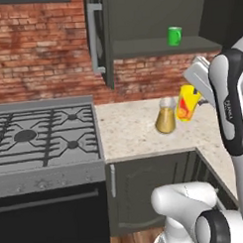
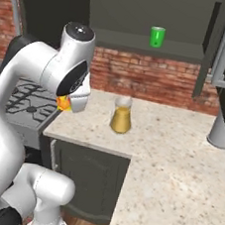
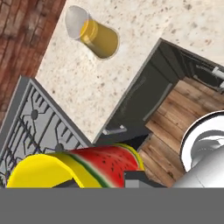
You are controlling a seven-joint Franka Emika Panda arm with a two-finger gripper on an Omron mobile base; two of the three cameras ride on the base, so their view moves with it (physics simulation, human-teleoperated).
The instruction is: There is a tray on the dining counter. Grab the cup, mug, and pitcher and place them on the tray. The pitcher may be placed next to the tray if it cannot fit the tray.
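I am carrying the cup point(image 1: 187, 103), yellow with a watermelon print, clamped between my fingers and lifted clear above the speckled counter point(image 1: 134, 135); my gripper point(image 1: 198, 100) is closing on it from the cup's 3 o'clock side in the left base view. In the hand view the cup point(image 3: 74, 168) is lying across the bottom at 6 o'clock. The pitcher point(image 1: 166, 117), holding amber liquid, is standing upright on the counter at the cup's 8 o'clock, just beside it. The green mug point(image 1: 174, 36) is sitting on a dark shelf point(image 1: 155, 47) at the cup's 12 o'clock, well apart. The stove point(image 1: 44, 136) is lying at the pitcher's 9 o'clock.
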